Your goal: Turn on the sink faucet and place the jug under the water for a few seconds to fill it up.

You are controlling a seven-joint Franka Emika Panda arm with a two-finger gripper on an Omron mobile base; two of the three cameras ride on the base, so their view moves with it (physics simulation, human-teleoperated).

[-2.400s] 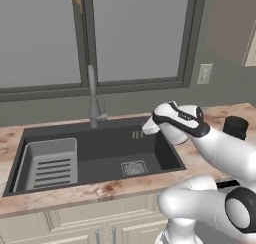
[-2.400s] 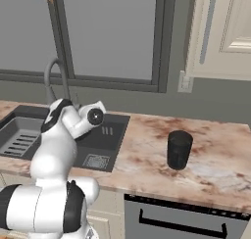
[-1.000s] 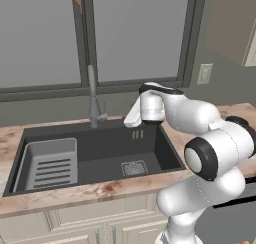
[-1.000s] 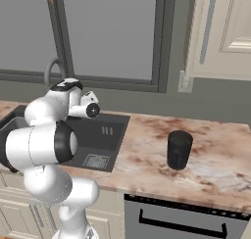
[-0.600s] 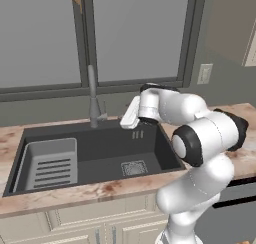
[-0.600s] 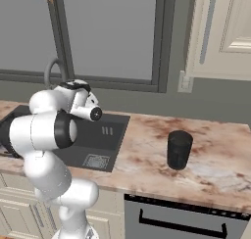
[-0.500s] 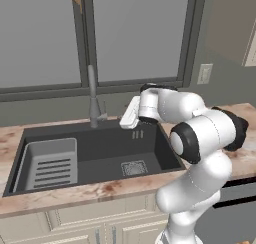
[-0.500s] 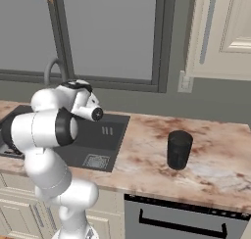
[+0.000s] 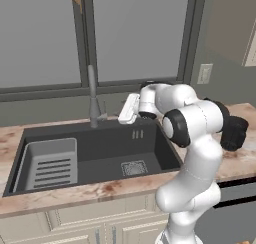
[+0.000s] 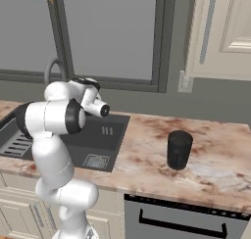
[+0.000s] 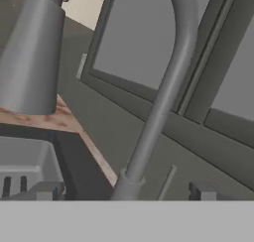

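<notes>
The grey gooseneck sink faucet [image 9: 92,93] stands behind the dark sink [image 9: 102,149], its small lever [image 9: 103,117] at the base. My gripper [image 9: 124,117] hovers over the sink's back edge, just right of the faucet base and pointing at it. It is open and holds nothing. In the hand view the faucet [image 11: 161,102] rises close ahead, spout head [image 11: 30,55] at upper left, both fingertips [image 11: 203,190] at the bottom. The black ribbed jug [image 10: 179,150] stands upright on the counter right of the sink, far from the gripper. No water is in view.
A lighter grey slotted rack [image 9: 50,160] lies in the sink's left half, a square drain grate [image 9: 133,168] near the middle. A window [image 9: 135,33] fills the wall behind. The marble counter [image 10: 147,150] runs right, with an outlet [image 10: 185,81] and cabinet above.
The hand has crept slightly left toward the faucet base over the last second, after swinging in from the right earlier. The jaws stay open; the jug has not moved.
</notes>
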